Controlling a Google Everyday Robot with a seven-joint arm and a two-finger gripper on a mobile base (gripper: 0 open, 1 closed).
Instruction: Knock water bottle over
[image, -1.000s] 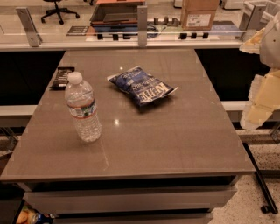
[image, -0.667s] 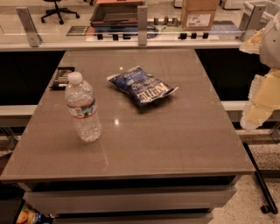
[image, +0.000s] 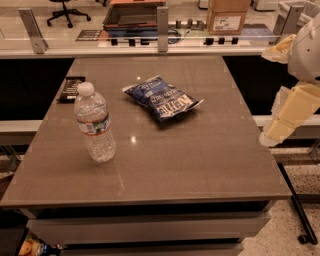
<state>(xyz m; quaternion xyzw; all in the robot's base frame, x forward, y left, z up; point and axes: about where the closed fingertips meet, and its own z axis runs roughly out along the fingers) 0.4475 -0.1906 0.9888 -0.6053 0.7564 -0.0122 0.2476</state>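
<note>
Claw (image: 286, 119) hangs beyond the grey worktop's (image: 200, 165) right edge; it is wide open. The clear ribbed plastic water bottle (image: 95, 125) stands upright near the left side, well apart, directly across the worktop from it.

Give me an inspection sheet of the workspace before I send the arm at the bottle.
Surface: grey-brown square table top, glossy, level.
Job's things: clear ribbed plastic water bottle with a white cap, upright near the left edge, not yet knocked over.
Clutter: crinkled blue chip bag lying flat behind and right of the bottle, apart from it; dark flat packet at the back-left edge.
Grippers: pincer on the cream arm, beyond the table's right edge, far from the bottle.
Cables: dark coiled cable behind the table.
Surroundings: brown cardboard box and black office chair behind the table.
</note>
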